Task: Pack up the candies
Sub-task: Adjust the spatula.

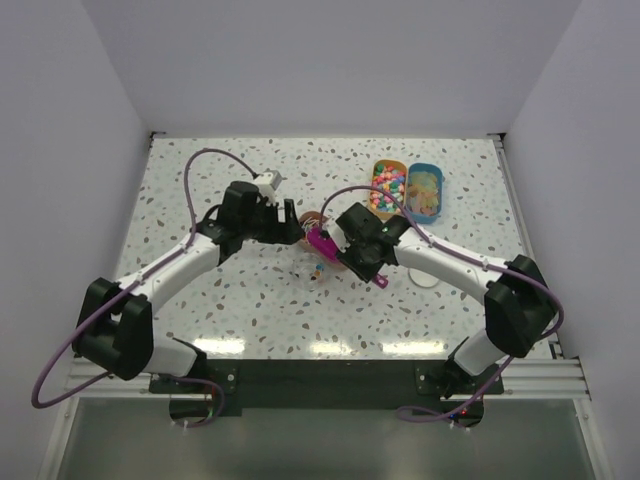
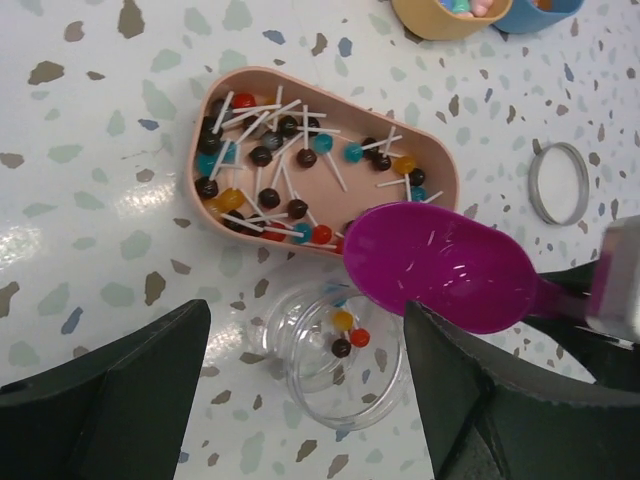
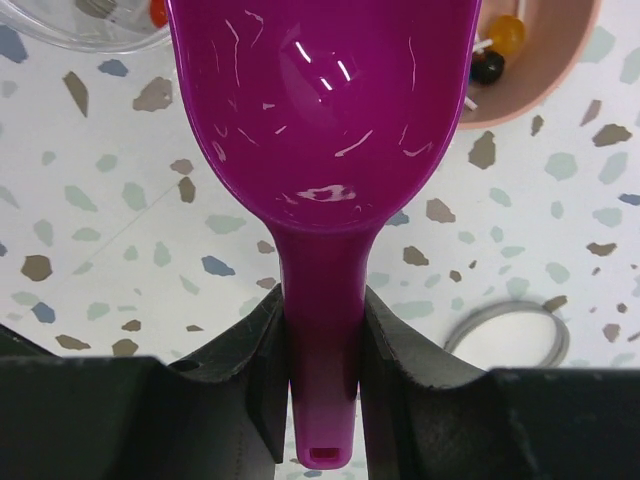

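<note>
The candies [image 2: 290, 170] are seen in a pink tray [image 2: 345, 98] on the speckled worktop [image 2: 100, 120]. They are tiny round balls on thin white sticks, mostly dark, with some red, blue and yellow ones. A few are already inside a clear jar [image 2: 290, 345] that lies just beside the tray.

A purple scoop [image 2: 440, 265] is clamped by its handle in the right end effector [image 3: 322, 335]. The bowl of the scoop is empty and is held over the near end of the tray, close to the jar.

The left end effector [image 2: 305, 320] is spread wide, with its fingers up in the air, away from the jar. The jar is not touched by them. A grey ring [image 2: 533, 185], maybe the lid, lies apart from the tray.

The candies are judged to be very light and hard. They would likely roll and slip, and the sticks may get tangled or snag on the jar's mouth. They are too small to be picked up one by one, so they are best lifted from below with the scoop. The jar looks light and smooth too. It could be pushed away or tipped, so it should be held by its sides while candies are poured in.
</note>
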Motion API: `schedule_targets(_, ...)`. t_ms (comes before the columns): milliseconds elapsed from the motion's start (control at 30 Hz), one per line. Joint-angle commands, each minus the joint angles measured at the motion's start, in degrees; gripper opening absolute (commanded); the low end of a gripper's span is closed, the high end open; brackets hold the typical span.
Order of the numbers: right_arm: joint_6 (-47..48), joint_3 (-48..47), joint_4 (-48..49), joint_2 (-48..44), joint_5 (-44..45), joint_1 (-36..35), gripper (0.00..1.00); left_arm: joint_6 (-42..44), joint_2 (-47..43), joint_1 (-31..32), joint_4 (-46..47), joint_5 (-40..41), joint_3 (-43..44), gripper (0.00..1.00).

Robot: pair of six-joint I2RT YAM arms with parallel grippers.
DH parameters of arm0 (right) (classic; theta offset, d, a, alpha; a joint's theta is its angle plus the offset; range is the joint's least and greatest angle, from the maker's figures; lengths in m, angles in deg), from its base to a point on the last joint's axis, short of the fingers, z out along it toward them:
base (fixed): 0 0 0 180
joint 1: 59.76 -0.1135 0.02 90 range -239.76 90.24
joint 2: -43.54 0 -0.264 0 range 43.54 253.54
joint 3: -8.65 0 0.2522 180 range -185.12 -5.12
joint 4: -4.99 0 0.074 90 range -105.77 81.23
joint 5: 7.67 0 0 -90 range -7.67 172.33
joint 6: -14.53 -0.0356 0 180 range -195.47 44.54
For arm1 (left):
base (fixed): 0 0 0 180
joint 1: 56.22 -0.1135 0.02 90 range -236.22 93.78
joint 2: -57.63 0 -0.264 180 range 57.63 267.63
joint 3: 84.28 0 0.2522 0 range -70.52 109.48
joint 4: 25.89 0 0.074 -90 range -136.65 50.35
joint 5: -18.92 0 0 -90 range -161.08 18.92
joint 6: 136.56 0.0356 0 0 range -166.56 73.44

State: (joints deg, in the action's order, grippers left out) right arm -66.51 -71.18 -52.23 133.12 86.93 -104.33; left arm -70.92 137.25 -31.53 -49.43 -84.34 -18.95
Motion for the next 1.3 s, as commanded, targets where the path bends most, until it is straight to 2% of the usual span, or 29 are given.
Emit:
schedule_targets(0,-2.0,0.58,4.44,-2.05,-3.89,0.37,0.0,-0.34,-1.56,2.55,4.59,-2.21,2.66,0.83)
schedule_targets(133,-3.15,0.5,4.61,-1.86,-7.31,1.51,0.0,1.25,-3.14,2.91,6.79,-2.22,0.38,0.81)
schedule_targets(367,-3.77,-0.73,4.09,-1.43,-7.32,2.3,0.0,-6.12,-1.57,2.91,6.09,1.39,0.63,0.76)
schedule_targets(500,-2.89,0.84,6.37,-2.47,-8.91,2.3,0.0,-6.58,1.41,2.91,4.43,1.3,3.61,0.73)
schedule_targets(667,-1.66,4.27,11.11,-4.76,-9.96,2.3,0.0,-6.05,5.64,1.59,2.22,-3.43,8.02,0.56)
schedule_targets(833,-1.3,6.38,14.1,-5.99,-11.02,2.3,0.0,-7.98,7.48,-0.52,4.06,-9.49,8.19,0.49)
schedule_targets(1100,-0.78,7.09,15.69,-5.65,-11.81,2.3,0.0,-8.42,10.38,-0.96,4.07,-15.39,9.16,0.45)
schedule_targets(1267,-0.87,7.88,17.18,-5.91,-11.72,2.3,0.0,-8.34,10.83,-1.13,3.63,-16.89,8.81,0.34)
